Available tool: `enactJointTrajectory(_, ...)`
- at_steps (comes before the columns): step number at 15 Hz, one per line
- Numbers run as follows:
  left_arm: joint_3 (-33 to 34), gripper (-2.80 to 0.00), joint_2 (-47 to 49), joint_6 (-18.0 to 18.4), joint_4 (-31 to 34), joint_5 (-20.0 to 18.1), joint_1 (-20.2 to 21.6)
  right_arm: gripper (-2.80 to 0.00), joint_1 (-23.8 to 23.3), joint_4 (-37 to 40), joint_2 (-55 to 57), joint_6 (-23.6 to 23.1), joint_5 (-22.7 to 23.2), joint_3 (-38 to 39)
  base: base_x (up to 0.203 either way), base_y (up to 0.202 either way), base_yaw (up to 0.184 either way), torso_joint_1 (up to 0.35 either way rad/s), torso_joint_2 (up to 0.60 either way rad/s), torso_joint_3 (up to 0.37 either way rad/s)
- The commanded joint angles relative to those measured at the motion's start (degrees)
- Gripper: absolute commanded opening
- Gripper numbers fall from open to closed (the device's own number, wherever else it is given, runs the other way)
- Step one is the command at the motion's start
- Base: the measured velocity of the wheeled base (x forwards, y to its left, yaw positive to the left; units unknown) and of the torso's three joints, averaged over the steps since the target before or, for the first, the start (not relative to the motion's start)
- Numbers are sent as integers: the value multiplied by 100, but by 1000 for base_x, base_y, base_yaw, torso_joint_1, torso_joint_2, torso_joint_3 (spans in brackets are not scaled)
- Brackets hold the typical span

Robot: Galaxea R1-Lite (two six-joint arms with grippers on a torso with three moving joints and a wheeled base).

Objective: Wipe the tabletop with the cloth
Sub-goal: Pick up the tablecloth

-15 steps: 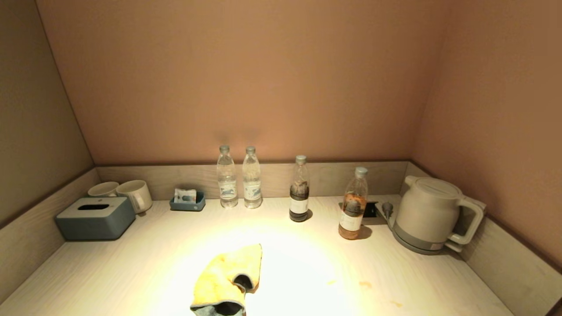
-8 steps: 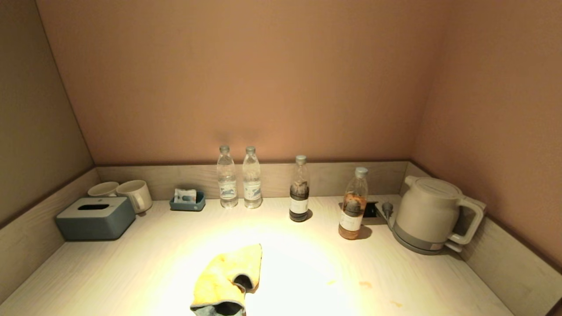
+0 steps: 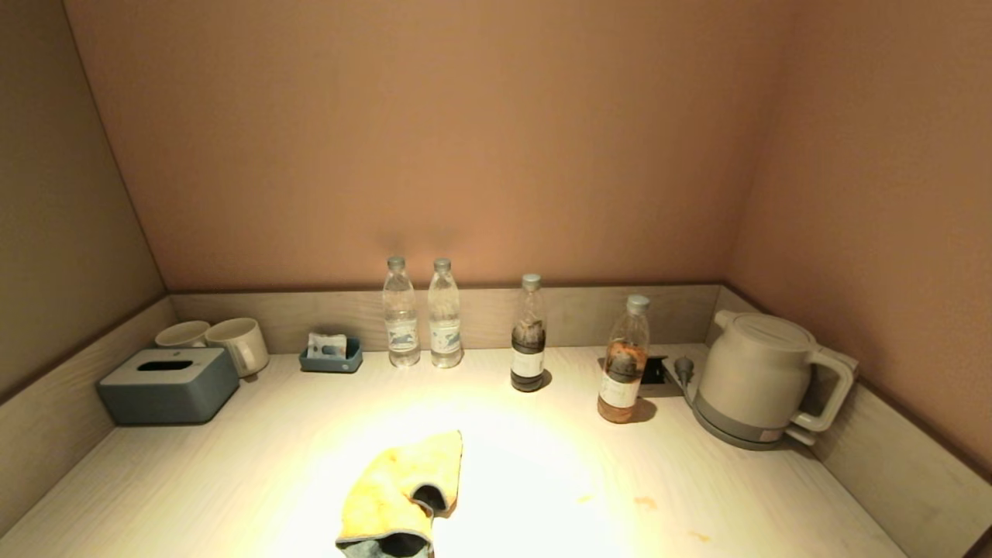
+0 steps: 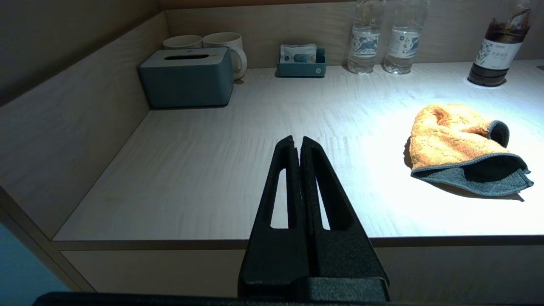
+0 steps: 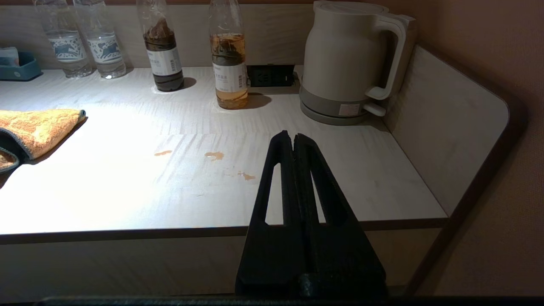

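Left wrist view: cloth (image 4: 461,144) beside (apart from) left gripper (image 4: 297,142).

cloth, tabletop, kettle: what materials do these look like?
cloth: looks like plush microfibre, fuzzy orange pile, grey underside and edging.
tabletop: pale wood-grain, probably laminate; smooth matte face, with small orange stains.
kettle: cream body with a matte, even sheen and a moulded handle; likely plastic, though coated metal can't be ruled out.

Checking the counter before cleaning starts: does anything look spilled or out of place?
Yes. Small orange stains dot the tabletop in front of the kettle, and the cloth lies crumpled near the front edge, untouched.
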Motion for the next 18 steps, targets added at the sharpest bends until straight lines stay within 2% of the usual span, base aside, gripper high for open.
enactJointTrajectory(1, 0, -280, 4, -2, 2, 0, 3, -280, 0, -2, 7, 3, -2, 0, 0, 0, 0, 0, 0, 0)
enactJointTrajectory(12, 0, -280, 4, 7, 2, 0, 3, -280, 0, 64, 18, -129, -17, -73, 0, 0, 0, 0, 0, 0)
enactJointTrajectory(13, 0, -280, 4, 7, 2, 0, 3, -280, 0, 171, 53, -141, -19, -305, 0, 0, 0, 0, 0, 0)
enactJointTrajectory(15, 0, -280, 4, -2, 2, 0, 3, -280, -3, 474, 387, -159, 15, -1404, 0, 0, 0, 0, 0, 0)
enactJointTrajectory(18, 0, -280, 4, -2, 2, 0, 3, -280, -1, 594, 1541, -80, 251, -2210, 0, 0, 0, 0, 0, 0)
